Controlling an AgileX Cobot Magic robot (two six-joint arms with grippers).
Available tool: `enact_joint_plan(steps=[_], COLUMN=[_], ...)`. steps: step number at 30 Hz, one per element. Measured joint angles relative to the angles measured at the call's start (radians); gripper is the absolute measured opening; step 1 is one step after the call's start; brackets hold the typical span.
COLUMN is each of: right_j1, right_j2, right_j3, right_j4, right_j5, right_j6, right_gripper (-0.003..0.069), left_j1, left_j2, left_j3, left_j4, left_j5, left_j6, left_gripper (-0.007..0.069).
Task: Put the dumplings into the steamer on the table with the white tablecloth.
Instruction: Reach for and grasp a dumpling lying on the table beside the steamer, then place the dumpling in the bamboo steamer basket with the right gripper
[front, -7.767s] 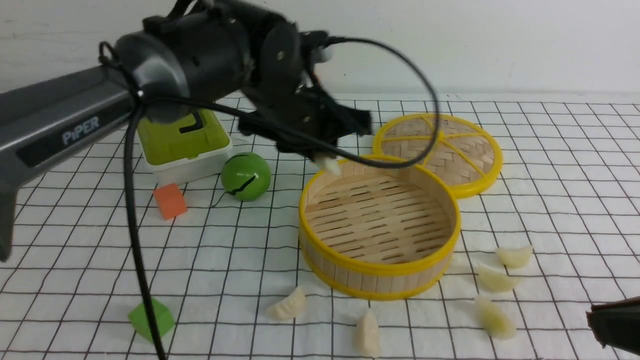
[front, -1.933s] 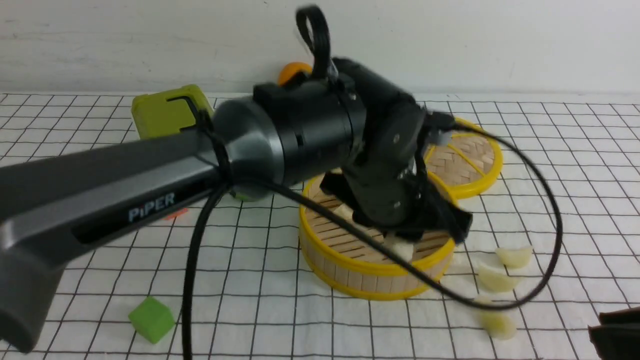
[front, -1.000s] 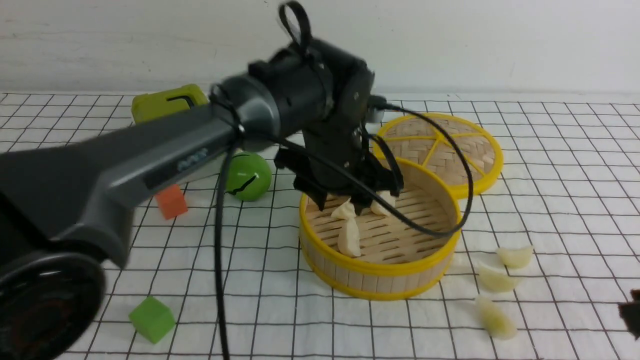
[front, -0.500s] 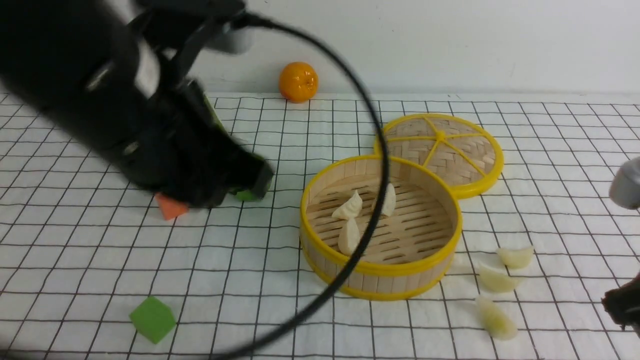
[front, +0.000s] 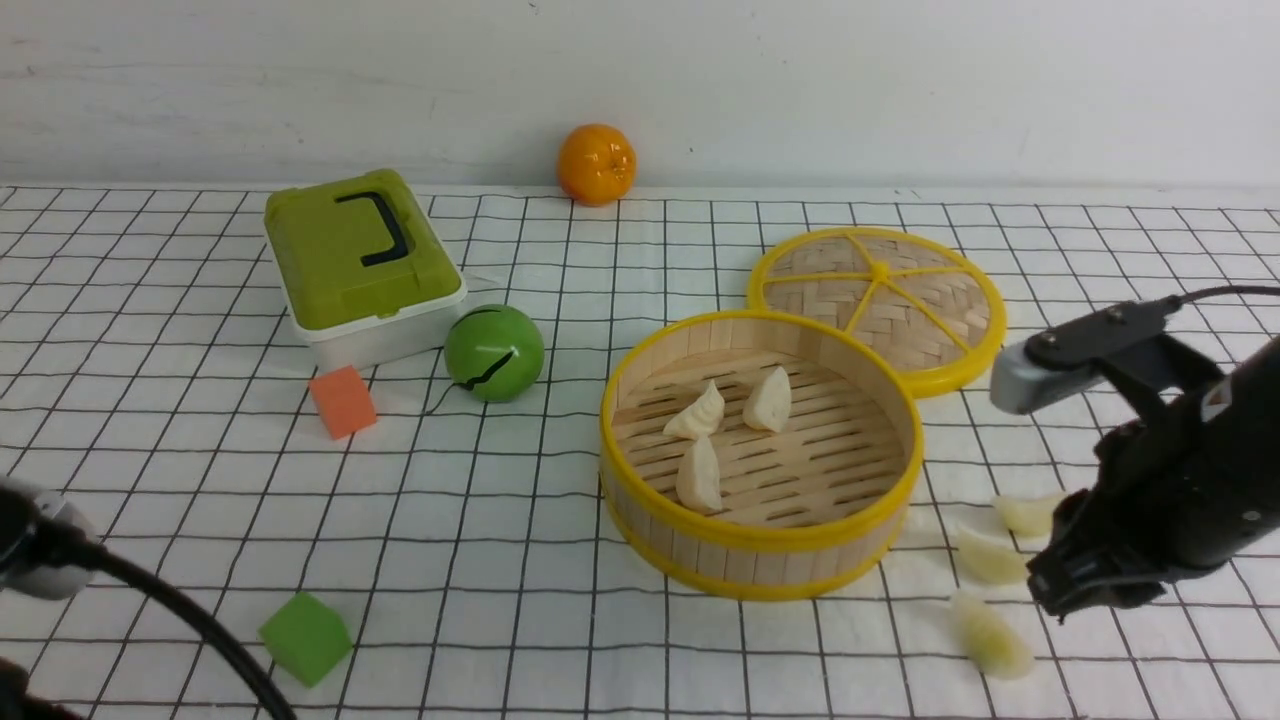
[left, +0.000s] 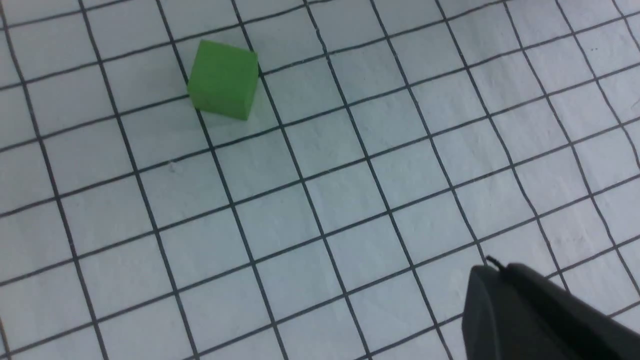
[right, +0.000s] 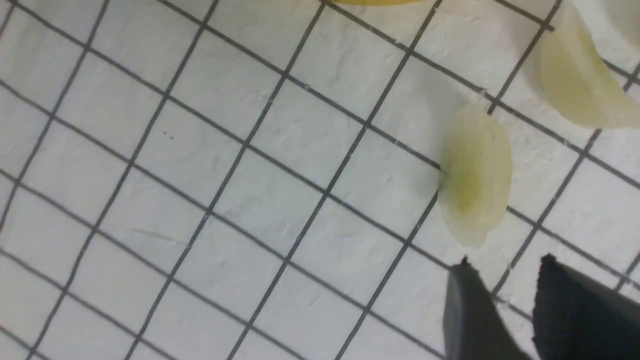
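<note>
Right gripper cropped at edge (jaw state indeterminate); one dumpling cut by frame corner; steamer only a rim sliver.

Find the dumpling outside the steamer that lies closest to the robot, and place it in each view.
Front view: the dumpling lies low on the right, beside the right gripper.
Left wrist view: not in it.
Right wrist view: the dumpling lies just beyond the gripper's tips.
Shared landmark: the neighbouring dumpling, the next one farther from the robot, shows in the front and right wrist views.

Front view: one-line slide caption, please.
Three dumplings lie in the bamboo steamer; three more sit on the gridded tablecloth by the right gripper.
</note>
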Motion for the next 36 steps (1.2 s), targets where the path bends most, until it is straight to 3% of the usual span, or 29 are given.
enact_joint_plan(steps=[4,8,12,17,25,30,36], right_j1=[0.001,0.001,0.012,0.078,0.176,0.2,0.2], right_j2=[0.131,0.217,0.309,0.349,0.311,0.293,0.396], right_j3=[-0.001,-0.001,-0.001,-0.009,-0.181,-0.386,-0.505], right_j4=[-0.002,-0.004,-0.015,-0.148,-0.324,-0.266,-0.154], right_j5=[-0.109,-0.171,-0.21,-0.239,-0.045,0.008,-0.061], right_j6=[-0.004,0.005,0.005,0.094,0.251,0.306,0.319], right_gripper=[0.0414,0.0463,0.0425,0.0253,0.0253,0.0253,0.0253], left_j1=[0.0,0.0,0.0,0.0,0.0,0.0,0.0], left_j2=[-0.007,-0.007,-0.007,-0.007,-0.007,-0.007,-0.007], left_j3=[0.009,0.009,0.009,0.01,0.01,0.01,0.01], left_j4=[-0.022,-0.025,-0.027,-0.027,-0.027,-0.027,-0.027], left_j5=[0.027,0.035,0.035,0.041,0.114,0.141,0.098], left_j6=[0.0,0.0,0.0,0.0,0.0,0.0,0.0], left_gripper=[-0.0013,-0.0013,-0.0013,-0.0013,-0.0013,-0.0013,-0.0013])
